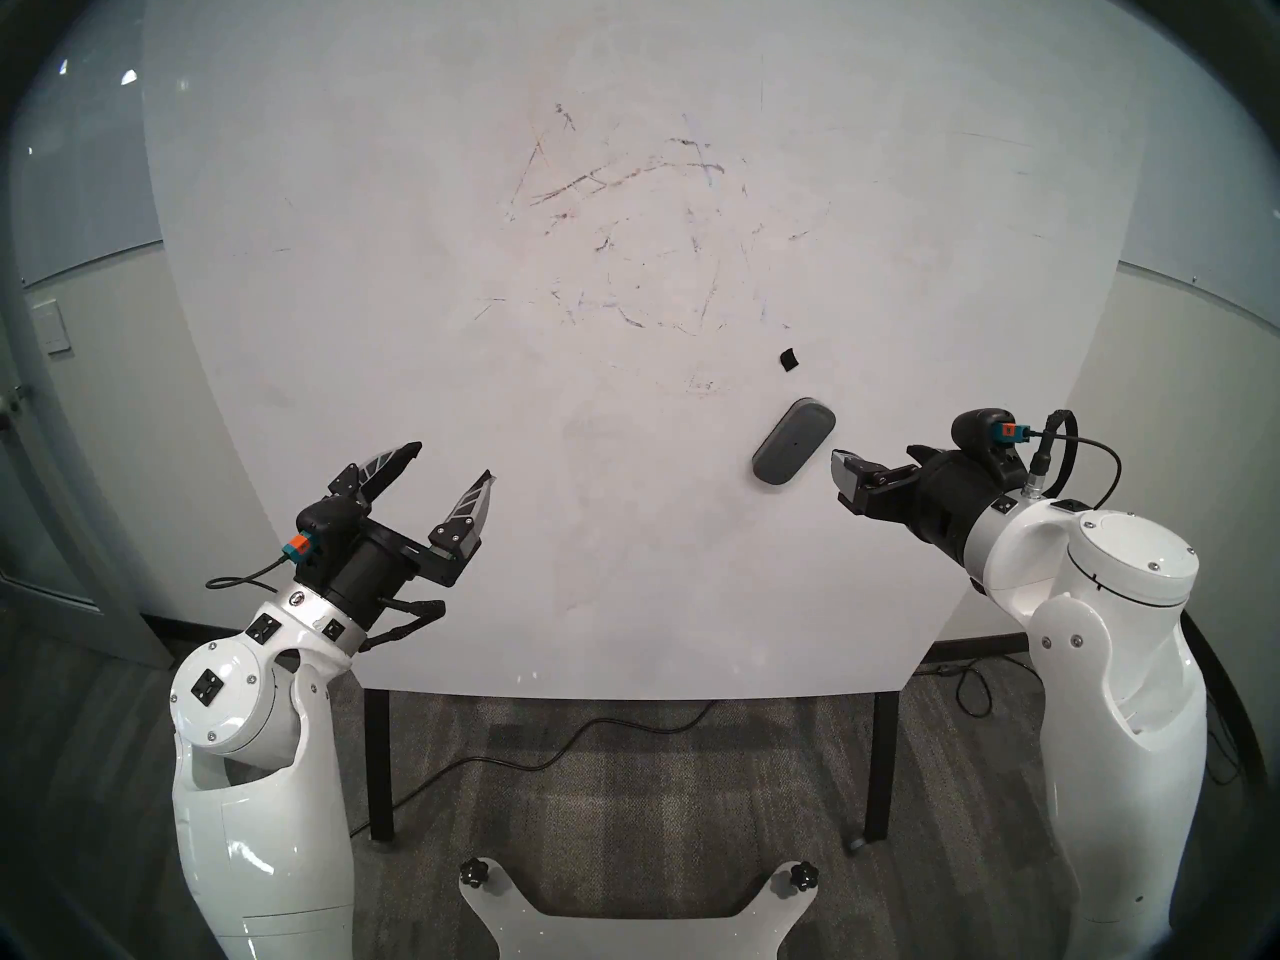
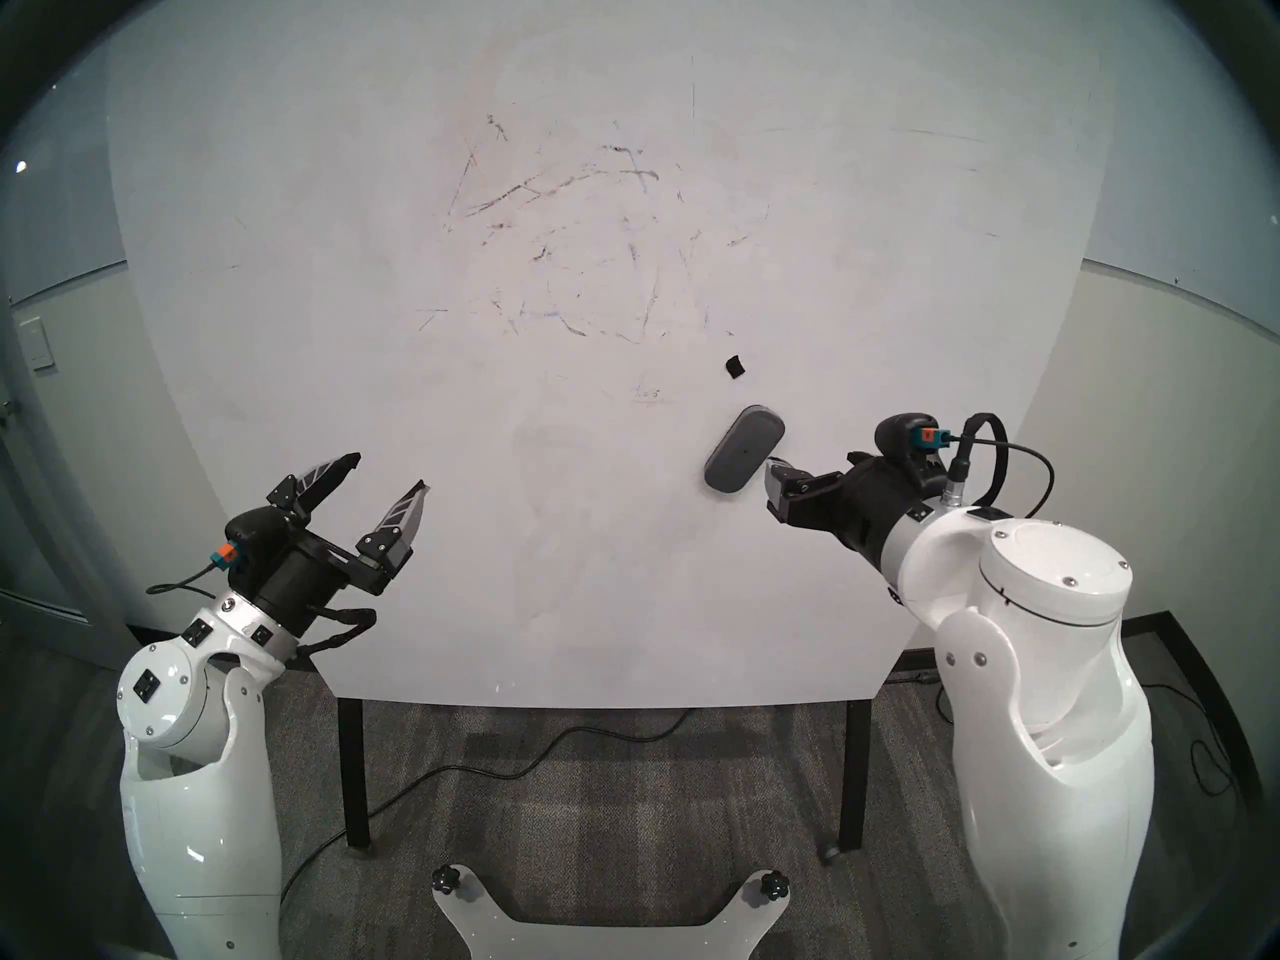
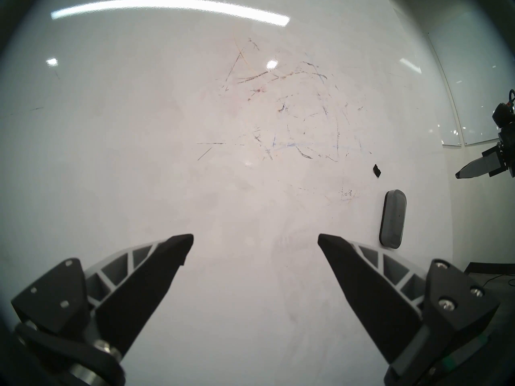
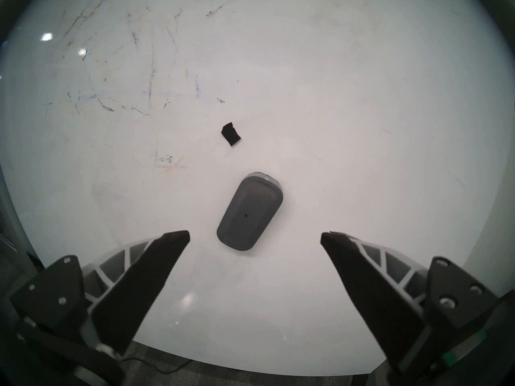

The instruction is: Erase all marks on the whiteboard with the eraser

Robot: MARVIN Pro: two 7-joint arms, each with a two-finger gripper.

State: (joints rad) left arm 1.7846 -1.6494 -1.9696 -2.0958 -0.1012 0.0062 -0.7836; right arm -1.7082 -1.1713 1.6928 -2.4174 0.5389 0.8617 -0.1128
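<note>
White whiteboard [image 1: 415, 522] worktop carried one eraser [image 1: 794, 450] and one black scrap [image 1: 788, 359].
Smudged marks [image 1: 623, 245] lay beyond; left claw [image 1: 450, 463] and right claw [image 4: 255, 235] both stood released, empty.

Bare whiteboard [image 1: 485, 522] across the near half, open to either hand. On the right side only the eraser [image 1: 794, 449] and, just beyond it, a black scrap [image 1: 787, 359] in the way.
</note>
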